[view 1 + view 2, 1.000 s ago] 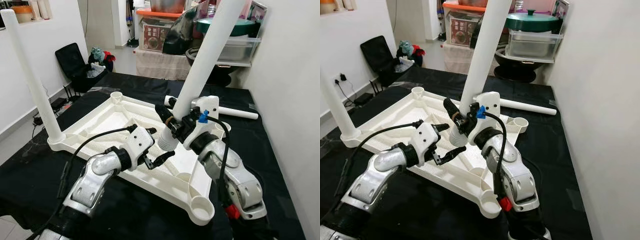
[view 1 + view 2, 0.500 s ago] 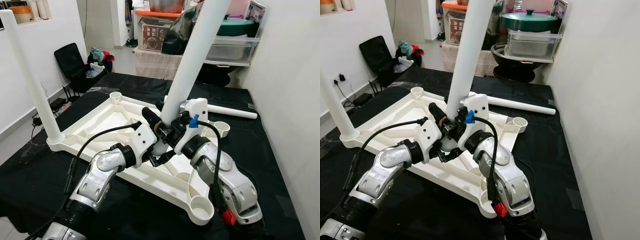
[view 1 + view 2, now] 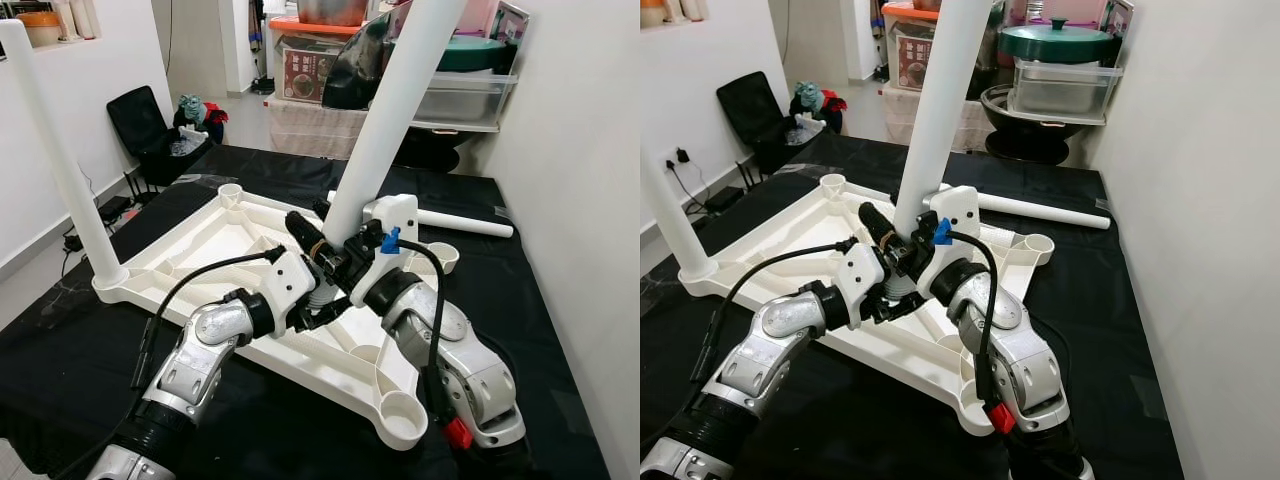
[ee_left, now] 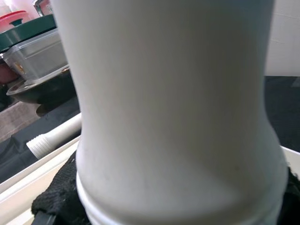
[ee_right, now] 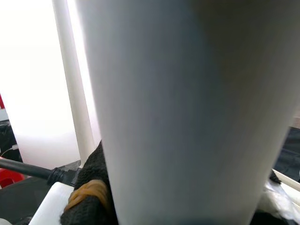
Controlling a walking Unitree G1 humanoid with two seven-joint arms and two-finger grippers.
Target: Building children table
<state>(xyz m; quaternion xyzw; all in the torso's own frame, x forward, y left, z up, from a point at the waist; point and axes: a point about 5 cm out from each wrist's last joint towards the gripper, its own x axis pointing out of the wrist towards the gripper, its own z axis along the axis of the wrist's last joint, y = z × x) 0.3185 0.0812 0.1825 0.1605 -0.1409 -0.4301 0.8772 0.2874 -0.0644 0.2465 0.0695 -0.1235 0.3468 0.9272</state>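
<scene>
text: none legible | cardboard box [image 3: 306, 72] at back of room, well beyond the fingers: printed panel, lettering too small and blurred to read | white table leg [image 3: 385, 118], upturned tabletop [image 3: 205, 235]: plain, no marks | no numbers, brands or signs readable

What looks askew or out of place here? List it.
The table leg held by both grippers leans toward the robot's right instead of standing upright like the fitted leg at the tabletop's left corner. Another leg lies loose on the black cloth.
</scene>
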